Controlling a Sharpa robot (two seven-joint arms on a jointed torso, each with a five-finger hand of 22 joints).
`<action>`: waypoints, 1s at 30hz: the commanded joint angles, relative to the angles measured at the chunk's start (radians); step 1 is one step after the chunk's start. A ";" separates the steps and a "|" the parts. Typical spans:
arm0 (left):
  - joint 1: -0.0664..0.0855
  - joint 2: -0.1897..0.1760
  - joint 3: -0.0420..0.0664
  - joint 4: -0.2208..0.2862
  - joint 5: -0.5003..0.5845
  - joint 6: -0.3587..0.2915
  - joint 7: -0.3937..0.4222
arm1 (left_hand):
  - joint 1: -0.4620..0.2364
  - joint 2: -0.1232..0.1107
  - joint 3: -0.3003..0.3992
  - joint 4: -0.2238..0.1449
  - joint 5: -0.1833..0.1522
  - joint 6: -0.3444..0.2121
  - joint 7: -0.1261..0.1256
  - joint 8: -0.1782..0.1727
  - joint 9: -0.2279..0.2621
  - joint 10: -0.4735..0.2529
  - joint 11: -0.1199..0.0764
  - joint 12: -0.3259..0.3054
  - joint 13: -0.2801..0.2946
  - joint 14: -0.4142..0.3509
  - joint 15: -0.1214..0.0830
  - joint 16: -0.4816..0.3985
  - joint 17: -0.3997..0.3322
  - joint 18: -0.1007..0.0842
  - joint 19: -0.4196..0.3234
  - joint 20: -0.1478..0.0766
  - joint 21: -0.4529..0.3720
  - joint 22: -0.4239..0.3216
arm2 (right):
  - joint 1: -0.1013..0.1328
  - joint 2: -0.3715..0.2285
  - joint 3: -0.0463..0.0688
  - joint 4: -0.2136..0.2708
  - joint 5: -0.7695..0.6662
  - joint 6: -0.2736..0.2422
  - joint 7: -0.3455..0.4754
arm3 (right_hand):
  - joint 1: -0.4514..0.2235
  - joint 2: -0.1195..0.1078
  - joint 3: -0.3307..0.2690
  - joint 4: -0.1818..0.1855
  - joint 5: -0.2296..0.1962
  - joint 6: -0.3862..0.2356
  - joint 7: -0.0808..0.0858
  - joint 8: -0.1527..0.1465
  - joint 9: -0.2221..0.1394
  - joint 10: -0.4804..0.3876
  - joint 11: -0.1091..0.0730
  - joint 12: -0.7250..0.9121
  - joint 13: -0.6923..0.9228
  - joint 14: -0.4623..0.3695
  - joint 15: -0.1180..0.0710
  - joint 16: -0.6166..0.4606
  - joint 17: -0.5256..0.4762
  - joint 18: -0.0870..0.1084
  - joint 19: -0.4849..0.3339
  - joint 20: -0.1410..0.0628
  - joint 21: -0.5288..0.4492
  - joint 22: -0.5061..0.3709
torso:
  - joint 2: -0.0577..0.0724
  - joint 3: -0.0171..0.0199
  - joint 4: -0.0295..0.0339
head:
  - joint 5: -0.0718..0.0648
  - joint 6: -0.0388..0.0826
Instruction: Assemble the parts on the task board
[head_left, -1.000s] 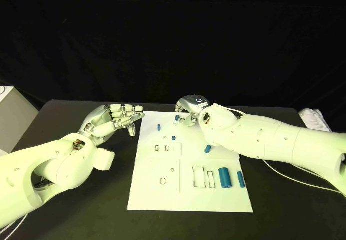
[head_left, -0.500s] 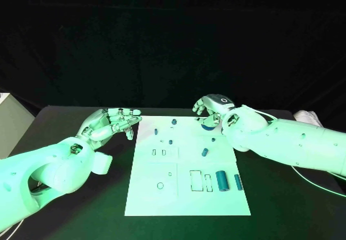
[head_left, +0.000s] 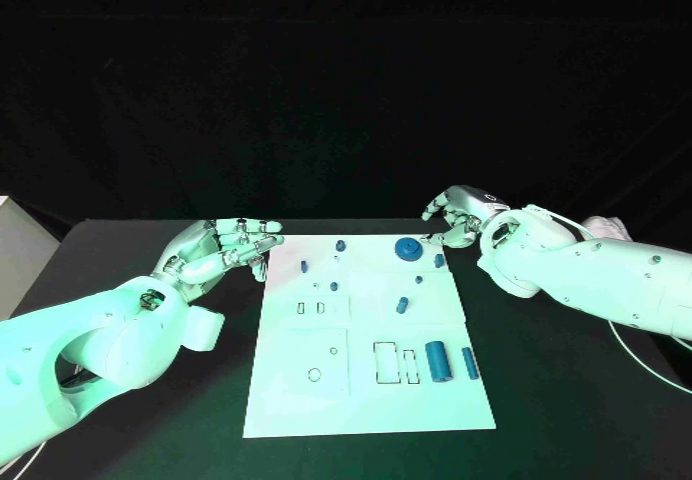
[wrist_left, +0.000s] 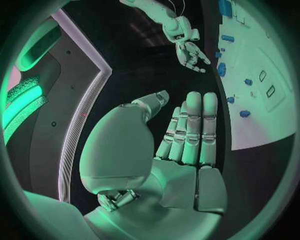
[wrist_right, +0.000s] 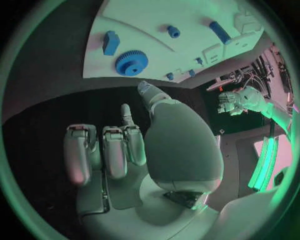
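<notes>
Blue gear (head_left: 408, 246) on white task board (head_left: 368, 400), right hand (head_left: 464, 215) beside it

— We see green light washing everything; the task board (head_left: 368, 340) glows bright against a dark backdrop.
— We note both wrist views bend straight edges, dimming toward the circle's rim.
</notes>
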 joint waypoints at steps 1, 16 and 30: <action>0.002 0.004 0.001 -0.001 0.003 0.026 0.003 | 0.001 0.008 0.007 0.000 0.004 0.000 0.006 0.004 0.001 -0.010 0.001 0.004 0.001 -0.007 0.003 0.005 0.000 0.011 -0.005 0.000 -0.002 -0.001 | 0.000 0.013 0.001 -0.020 0.042 0.101 -0.030 | 0.002 0.010 -0.019 0.009 -0.007 0.001 0.009 0.007 0.002 0.095 0.006 0.039 0.247 0.088 0.007 0.010 0.171 -0.014 0.074 0.009 0.021 0.203 | 0.000 0.0018 0.0030 | 0.000 -0.005; 0.002 0.009 0.001 -0.007 0.003 0.030 0.001 | 0.001 0.008 0.008 0.000 0.004 0.000 0.006 0.003 0.001 -0.011 0.001 0.004 0.001 -0.008 0.003 0.005 -0.001 0.011 -0.006 0.000 -0.001 0.000 | -0.018 0.092 0.000 -0.094 0.055 0.156 -0.038 | 0.016 0.024 -0.057 0.036 -0.006 -0.007 0.014 0.009 0.007 0.107 0.012 0.057 0.263 0.094 0.014 0.022 0.205 -0.022 0.089 0.016 0.048 0.234 | 0.003 0.0014 0.0078 | -0.001 -0.016; 0.002 0.009 0.001 -0.008 0.003 0.029 -0.001 | 0.001 0.008 0.008 0.000 0.004 0.000 0.006 0.003 0.001 -0.011 0.001 0.004 0.001 -0.008 0.003 0.005 -0.001 0.011 -0.006 0.000 -0.001 0.000 | -0.022 0.111 0.000 -0.112 0.056 0.166 -0.039 | 0.024 0.035 -0.060 0.046 0.003 -0.001 0.014 0.015 0.010 0.107 0.012 0.057 0.263 0.095 0.015 0.023 0.211 -0.024 0.093 0.018 0.055 0.242 | 0.002 0.0027 0.0047 | 0.001 -0.019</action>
